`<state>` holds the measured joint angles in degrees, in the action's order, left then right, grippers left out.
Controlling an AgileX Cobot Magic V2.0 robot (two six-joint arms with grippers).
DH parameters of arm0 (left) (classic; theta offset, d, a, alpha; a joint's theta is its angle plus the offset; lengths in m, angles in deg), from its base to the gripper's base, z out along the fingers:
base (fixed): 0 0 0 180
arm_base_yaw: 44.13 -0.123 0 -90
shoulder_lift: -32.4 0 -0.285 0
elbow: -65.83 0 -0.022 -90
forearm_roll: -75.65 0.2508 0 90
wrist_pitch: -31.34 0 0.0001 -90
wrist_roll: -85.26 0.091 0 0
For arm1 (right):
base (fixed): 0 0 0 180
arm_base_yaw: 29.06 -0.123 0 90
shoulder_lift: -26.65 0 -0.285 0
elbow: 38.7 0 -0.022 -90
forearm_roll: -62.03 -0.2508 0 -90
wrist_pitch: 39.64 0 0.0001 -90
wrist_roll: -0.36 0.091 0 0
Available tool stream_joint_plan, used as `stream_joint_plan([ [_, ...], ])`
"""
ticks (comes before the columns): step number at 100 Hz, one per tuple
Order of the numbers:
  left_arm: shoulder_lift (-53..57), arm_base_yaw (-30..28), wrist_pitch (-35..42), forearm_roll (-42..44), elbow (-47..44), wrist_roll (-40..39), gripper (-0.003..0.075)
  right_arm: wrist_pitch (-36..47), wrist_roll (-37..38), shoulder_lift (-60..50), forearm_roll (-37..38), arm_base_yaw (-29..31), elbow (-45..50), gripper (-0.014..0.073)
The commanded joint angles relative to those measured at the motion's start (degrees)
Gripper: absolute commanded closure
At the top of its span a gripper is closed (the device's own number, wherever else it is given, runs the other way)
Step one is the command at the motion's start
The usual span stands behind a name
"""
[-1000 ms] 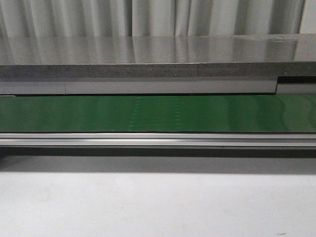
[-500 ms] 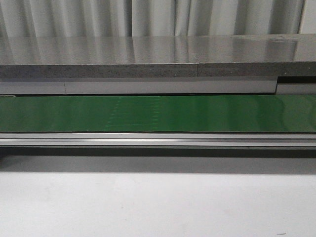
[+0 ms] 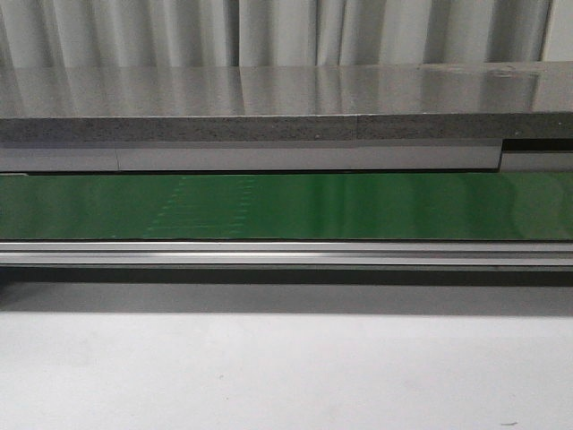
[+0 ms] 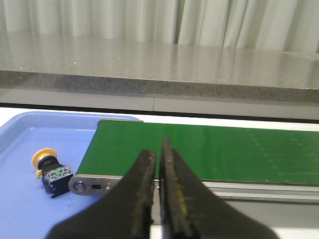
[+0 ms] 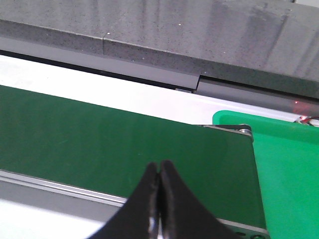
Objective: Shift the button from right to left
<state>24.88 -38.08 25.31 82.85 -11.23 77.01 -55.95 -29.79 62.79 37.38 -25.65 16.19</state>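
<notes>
Start at the left: the button (image 4: 50, 169) lies on its side in the blue tray (image 4: 20, 209), just beside the end of the green conveyor belt (image 3: 358, 206), yellow cap pointing away from the roller. Your left gripper (image 4: 158, 149) hangs over the belt's near rail with its jaws almost together, only a thin slit between them, holding nothing. Since the button already sits at the left end, you likely have little left to do; keep that arm clear of the tray rim. Farther right, the belt carries nothing visible. Your right gripper (image 5: 159, 172) has its jaws pressed together, empty, near the green tray (image 5: 286, 169). Check there before reaching.
</notes>
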Motion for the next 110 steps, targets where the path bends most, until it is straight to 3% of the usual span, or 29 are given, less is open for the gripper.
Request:
stream_joint_plan([
  [1,2.1,0.4,4.1,-0.2,-2.3,-0.7,0.0715,4.5,2.6,0.1,3.4,-0.7,-1.5,0.0658],
  [33,2.1,0.4,4.1,-0.2,-2.3,-0.7,0.0715,9.3,26.3,-3.8,27.5,-5.0,0.3,0.0658],
  [52,2.1,0.4,4.1,-0.2,-2.3,-0.7,0.0715,13.3,27.9,-11.4,27.9,-5.0,6.5,0.0658],
  [88,2.1,0.4,4.1,-0.2,-2.3,-0.7,0.0715,13.6,28.9,-27.8,27.9,-5.0,18.8,0.0658],
  [110,2.1,0.4,4.1,-0.2,-2.3,-0.7,0.0715,14.3,30.1,-29.9,27.9,-5.0,22.5,0.0658],
])
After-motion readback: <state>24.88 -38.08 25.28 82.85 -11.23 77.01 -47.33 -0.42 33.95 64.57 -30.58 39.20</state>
